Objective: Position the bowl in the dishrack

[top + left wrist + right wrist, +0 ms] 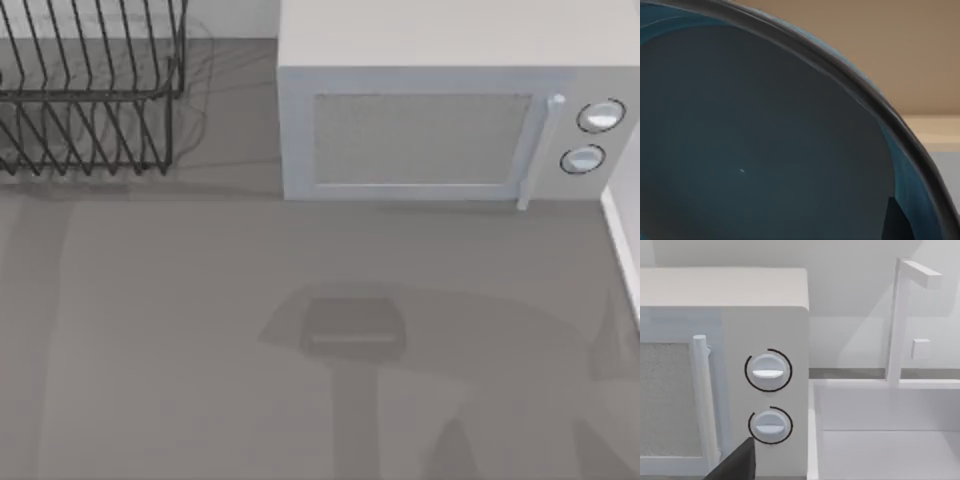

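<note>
Bowl (765, 145) sits right up against left wrist cam, greyish-blue inside facing it, so prob carried by left arm; can't tell whether its pincer is clamped. Dishrack (90, 90) stands at tabletop's far left corner, w/ microwave (440, 110) beside it.

A smooth grey tabletop (150, 330) fills the top view, crossed by soft darker shadows near its middle and right edge. At the table's far edge stands a boxy white microwave (440, 110) with a mesh door window, a vertical bar handle (535, 150) and two round knobs (600, 117). Just beside its right, a white sink basin (890, 440) with a slim white faucet (900, 320) sits before a pale wall (850, 285).
</note>
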You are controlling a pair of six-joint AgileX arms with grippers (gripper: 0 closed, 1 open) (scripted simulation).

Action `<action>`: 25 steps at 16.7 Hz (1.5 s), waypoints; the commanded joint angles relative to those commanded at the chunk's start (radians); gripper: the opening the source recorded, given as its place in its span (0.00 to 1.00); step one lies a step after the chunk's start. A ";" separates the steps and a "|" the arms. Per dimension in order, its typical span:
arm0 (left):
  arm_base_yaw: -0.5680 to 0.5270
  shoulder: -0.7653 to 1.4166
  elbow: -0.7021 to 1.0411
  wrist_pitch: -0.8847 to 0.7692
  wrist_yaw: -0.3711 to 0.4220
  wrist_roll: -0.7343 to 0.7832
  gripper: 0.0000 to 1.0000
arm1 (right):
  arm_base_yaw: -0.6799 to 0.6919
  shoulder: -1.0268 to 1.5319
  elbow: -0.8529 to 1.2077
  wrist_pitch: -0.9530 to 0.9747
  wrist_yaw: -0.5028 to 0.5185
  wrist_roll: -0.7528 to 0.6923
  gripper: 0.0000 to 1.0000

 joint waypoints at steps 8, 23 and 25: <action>-0.052 0.465 -0.077 0.551 -0.045 0.005 0.00 | 0.000 0.000 0.000 0.000 0.000 0.000 1.00; -0.102 0.796 -0.189 0.991 -0.095 0.002 0.15 | 0.000 0.000 0.000 0.000 0.000 0.000 1.00; -0.102 0.796 -0.189 0.991 -0.095 0.002 0.30 | 0.000 0.000 0.000 0.000 0.000 0.000 1.00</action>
